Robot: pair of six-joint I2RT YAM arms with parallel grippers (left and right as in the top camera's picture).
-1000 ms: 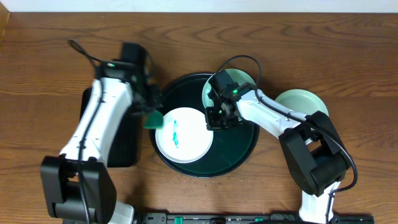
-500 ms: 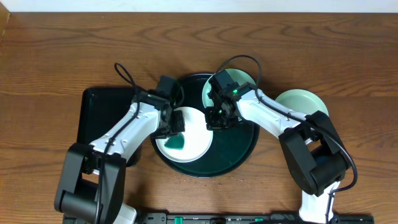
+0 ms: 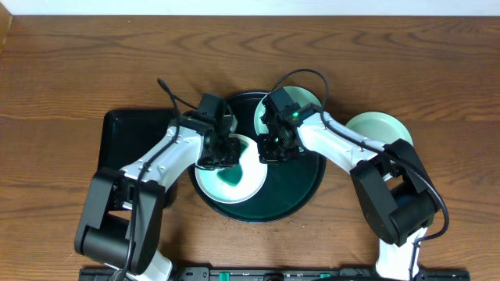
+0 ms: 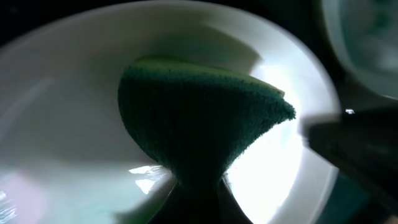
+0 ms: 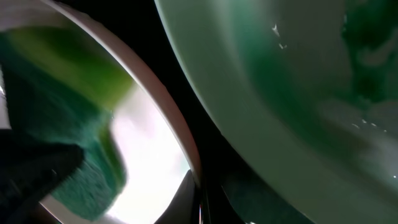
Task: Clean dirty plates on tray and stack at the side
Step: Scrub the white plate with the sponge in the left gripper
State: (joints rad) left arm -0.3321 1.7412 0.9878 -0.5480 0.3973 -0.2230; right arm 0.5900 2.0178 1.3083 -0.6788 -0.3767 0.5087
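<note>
Three plates: all show from overhead, two on the tray and one off it.
White plate [image 3: 211, 181]: lies in the left half of the round dark tray [image 3: 301, 195]; teal colour shows at its middle.
Sponge [image 4: 199, 118]: green, pressed against the inside of the white plate, as I see on the left wrist camera.
Left gripper [image 3: 221, 150]: clamped on the sponge's narrow end, over the white plate.
Right gripper [image 3: 273, 148]: narrow, pinching the white plate's right rim; on the right wrist camera the rim runs in between its fingers.
Mint plate [image 5: 298, 93]: at the rear of the tray, just beside the white plate, with a green smear inside; from overhead my right arm hides much of it.
Third plate [image 3: 373, 126]: pale mint, on the tabletop [image 3: 78, 62] just beside the tray's right side, partly under the right arm.
Black rectangular tray [image 3: 117, 136]: left of the round tray, beneath the left arm.
</note>
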